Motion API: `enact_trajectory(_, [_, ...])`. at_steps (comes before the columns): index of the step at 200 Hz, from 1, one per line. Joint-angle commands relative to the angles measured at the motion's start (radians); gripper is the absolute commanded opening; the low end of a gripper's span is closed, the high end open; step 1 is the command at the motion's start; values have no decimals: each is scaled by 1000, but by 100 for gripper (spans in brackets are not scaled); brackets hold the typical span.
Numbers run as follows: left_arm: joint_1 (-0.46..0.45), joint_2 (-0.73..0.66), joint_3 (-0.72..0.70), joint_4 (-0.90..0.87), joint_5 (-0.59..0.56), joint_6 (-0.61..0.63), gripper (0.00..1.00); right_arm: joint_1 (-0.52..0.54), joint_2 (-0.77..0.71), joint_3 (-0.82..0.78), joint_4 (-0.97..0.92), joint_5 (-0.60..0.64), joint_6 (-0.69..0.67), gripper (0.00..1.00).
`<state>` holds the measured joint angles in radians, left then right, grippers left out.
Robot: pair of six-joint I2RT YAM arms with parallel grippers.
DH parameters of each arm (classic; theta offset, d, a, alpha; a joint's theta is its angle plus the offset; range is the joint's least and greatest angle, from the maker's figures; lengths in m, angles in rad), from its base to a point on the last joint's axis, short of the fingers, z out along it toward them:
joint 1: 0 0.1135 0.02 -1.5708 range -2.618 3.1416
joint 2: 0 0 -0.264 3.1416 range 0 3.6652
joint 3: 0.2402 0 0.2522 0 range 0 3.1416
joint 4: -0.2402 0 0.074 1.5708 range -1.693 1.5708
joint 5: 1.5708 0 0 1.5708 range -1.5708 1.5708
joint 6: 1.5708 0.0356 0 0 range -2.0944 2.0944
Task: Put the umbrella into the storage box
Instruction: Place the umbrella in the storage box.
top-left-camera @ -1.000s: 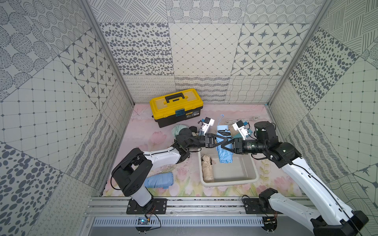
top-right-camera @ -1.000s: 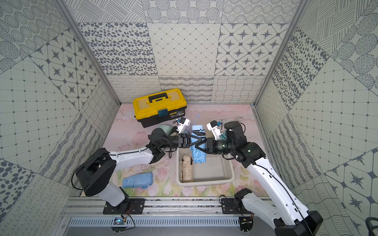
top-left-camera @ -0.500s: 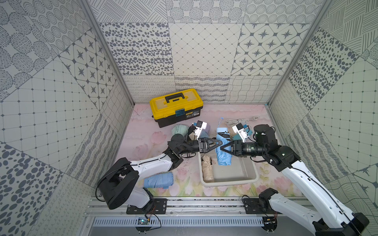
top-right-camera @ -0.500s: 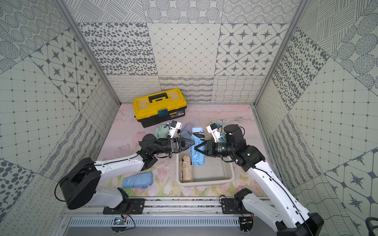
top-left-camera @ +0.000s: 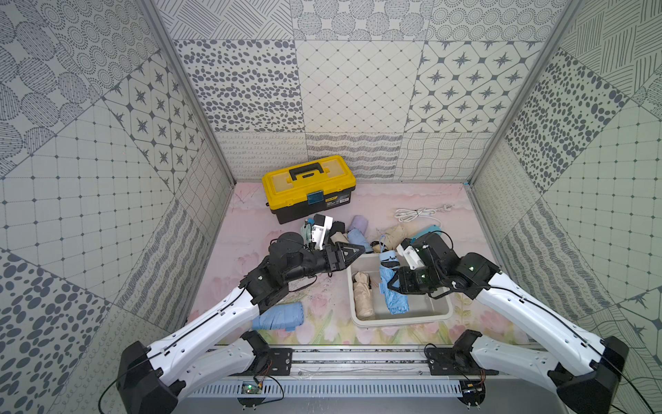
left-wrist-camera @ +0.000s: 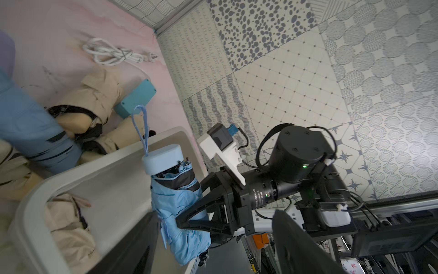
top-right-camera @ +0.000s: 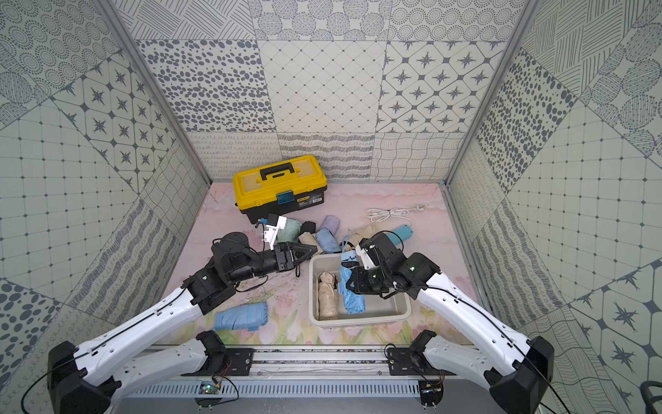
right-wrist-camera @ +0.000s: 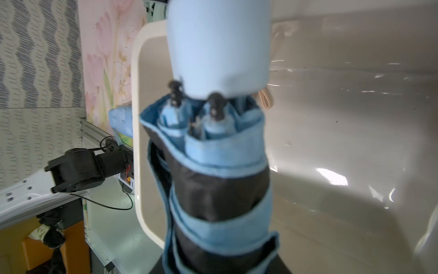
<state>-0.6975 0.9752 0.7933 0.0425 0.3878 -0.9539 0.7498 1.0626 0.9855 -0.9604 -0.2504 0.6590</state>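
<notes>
Over the storage box point(top-left-camera: 401, 320), the right gripper point(top-left-camera: 391, 286) clamps the blue umbrella point(top-left-camera: 396, 304); the left gripper point(top-left-camera: 358, 251) gapes empty. Next, likely: lower it, then release.

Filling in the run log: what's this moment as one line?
phase: placing | right gripper: shut on blue umbrella, over storage box | left gripper: open, empty, beside storage box | inside: beige umbrella

- We see the storage box point(right-wrist-camera: 331, 178) as smooth glossy plastic, w/ bright glints on its wall.
- Blue umbrella point(left-wrist-camera: 180, 201): thin creased cloth, matt; its handle point(right-wrist-camera: 220, 47) looks like smooth plastic, no shine.
- Beige umbrella point(top-left-camera: 362, 295) in the box: crumpled matt fabric.
- Toolbox point(top-left-camera: 333, 175): hard plastic, slight sheen.
- Cable point(left-wrist-camera: 111, 53): smooth white jacket, prob. plastic.
- Front rail point(top-left-camera: 358, 358): bare metal, we'd say, dull finish.
</notes>
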Motion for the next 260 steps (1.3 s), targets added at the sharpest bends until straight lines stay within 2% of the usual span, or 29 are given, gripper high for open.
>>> enact_trajectory(1, [4, 20, 10, -414, -60, 45, 78, 43, 14, -16, 80, 102, 26, 20])
enact_trajectory(77, [4, 81, -31, -317, -27, 6, 67, 159, 103, -86, 183, 196, 126, 20])
enact_trajectory(184, [7, 71, -1, -371, -138, 4, 70, 190, 275, -171, 336, 264, 164, 22])
enact_trajectory(217, [9, 50, 8, -435, -215, -19, 72, 190, 333, -182, 395, 257, 156, 25])
enact_trajectory(247, [20, 25, 11, -513, -295, -56, 73, 189, 363, -182, 406, 269, 145, 31])
enact_trajectory(260, [30, 20, 17, -558, -324, -75, 74, 190, 366, -186, 411, 272, 147, 44])
